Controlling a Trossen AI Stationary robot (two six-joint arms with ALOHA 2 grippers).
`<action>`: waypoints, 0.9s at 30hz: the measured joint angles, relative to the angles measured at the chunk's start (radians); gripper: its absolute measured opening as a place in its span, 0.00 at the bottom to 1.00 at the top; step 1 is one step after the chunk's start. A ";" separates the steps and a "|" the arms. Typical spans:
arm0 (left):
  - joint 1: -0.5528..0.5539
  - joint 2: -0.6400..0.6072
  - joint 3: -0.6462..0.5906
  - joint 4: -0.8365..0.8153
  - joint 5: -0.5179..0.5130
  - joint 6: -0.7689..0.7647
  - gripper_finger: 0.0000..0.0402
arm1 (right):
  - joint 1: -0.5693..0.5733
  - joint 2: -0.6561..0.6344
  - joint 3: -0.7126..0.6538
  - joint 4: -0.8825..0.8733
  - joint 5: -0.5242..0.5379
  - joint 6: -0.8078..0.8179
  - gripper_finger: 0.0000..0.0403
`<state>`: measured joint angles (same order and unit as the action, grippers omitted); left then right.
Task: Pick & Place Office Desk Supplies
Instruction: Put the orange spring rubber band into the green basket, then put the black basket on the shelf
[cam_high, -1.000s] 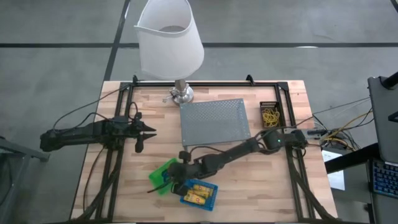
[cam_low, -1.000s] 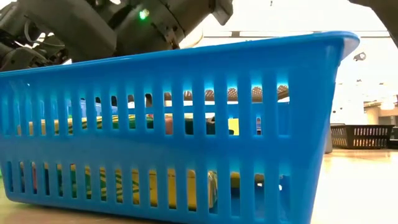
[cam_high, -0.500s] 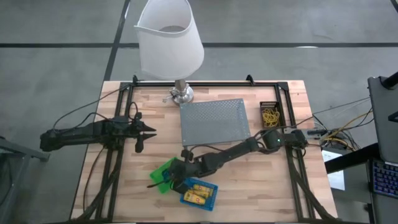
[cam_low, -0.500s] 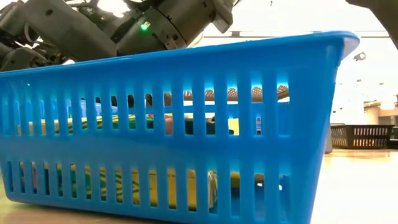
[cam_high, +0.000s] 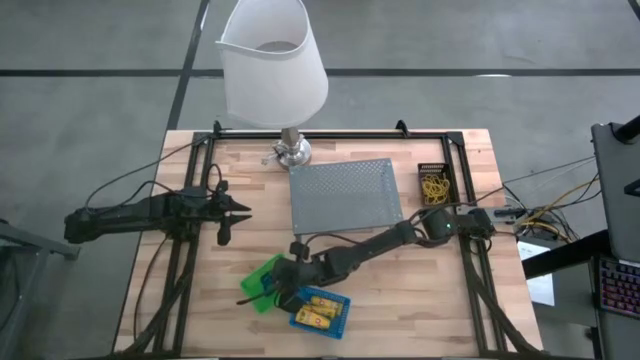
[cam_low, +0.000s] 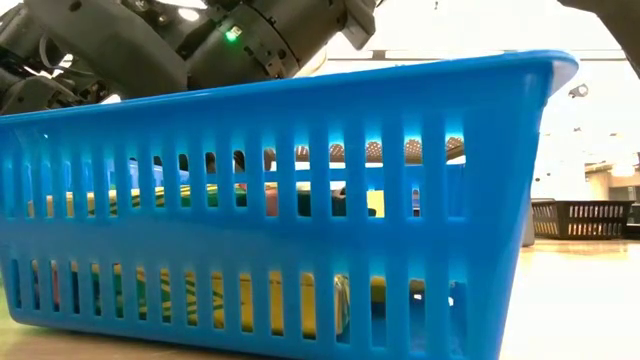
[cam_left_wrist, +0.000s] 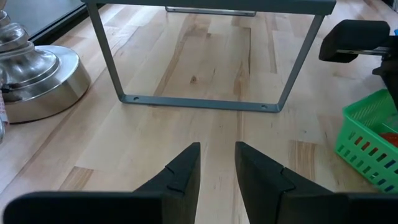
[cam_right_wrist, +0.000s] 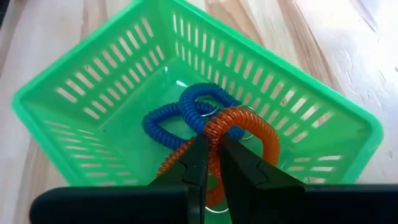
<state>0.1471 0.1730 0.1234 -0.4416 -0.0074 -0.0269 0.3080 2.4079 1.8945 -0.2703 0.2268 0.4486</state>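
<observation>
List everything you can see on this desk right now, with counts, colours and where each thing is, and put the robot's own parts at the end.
Green slotted plastic bin: one, near front edge, left of blue bin.
Coiled loops: one blue, one orange-red, inside green bin.
Blue slotted plastic bin: one, near front edge.
Stubby yellow sticks: several, in blue bin.
Black bin: one, right side, holding yellow rubber bands.
Grey mesh tray: one, centre.
White-shaded lamp: one, back edge, silver base.
Left hand: slightly open, empty, left side.
Right hand: shut on orange-red loop, over green bin.
</observation>
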 joint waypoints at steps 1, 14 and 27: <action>0.000 0.000 0.000 0.000 0.000 0.000 0.26 | 0.000 0.000 0.001 0.001 0.000 -0.002 0.07; 0.000 0.000 0.000 0.000 0.000 0.000 0.26 | 0.006 -0.001 0.001 0.019 0.011 -0.015 0.30; 0.000 0.000 0.000 0.000 0.000 0.000 0.26 | 0.015 -0.002 0.078 0.026 0.092 -0.096 0.32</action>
<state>0.1471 0.1730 0.1234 -0.4416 -0.0077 -0.0269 0.3229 2.4058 1.9723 -0.2441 0.3183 0.3531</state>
